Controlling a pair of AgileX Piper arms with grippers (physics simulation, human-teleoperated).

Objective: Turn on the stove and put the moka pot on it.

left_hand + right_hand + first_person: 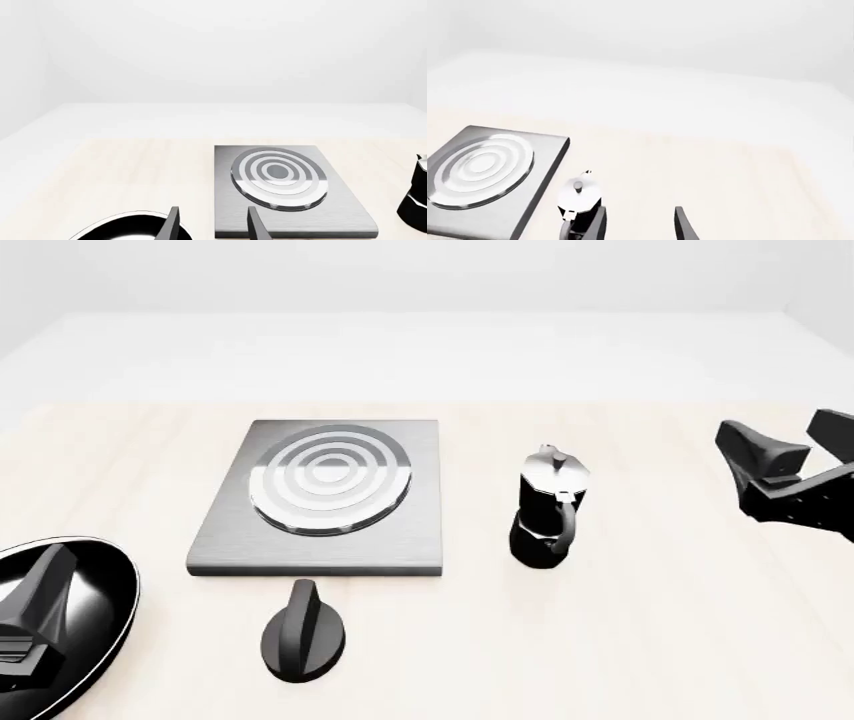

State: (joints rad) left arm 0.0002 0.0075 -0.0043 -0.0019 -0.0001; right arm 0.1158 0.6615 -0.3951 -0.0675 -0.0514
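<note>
Black oval knob (304, 632) shows only in the front view, near the ringed grey stove (324, 497). Faceted moka pot (547, 508) stands upright right of it on the desk (641, 620). Both pincers, left (212, 222) and right (639, 222), are spread, pinching nothing.

The stove (227, 530) is lying left of centre on the table (641, 640), its knob (303, 632) sitting apart on the near side. The moka pot (547, 508) is standing upright just right of it. The frying pan (100, 585) is lying near left under the left gripper (34, 625); the right gripper (790, 445) is hovering far right, fingers spread.

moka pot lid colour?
Shiny silver, above a black faceted body; the small moka pot shows best in the front view.
</note>
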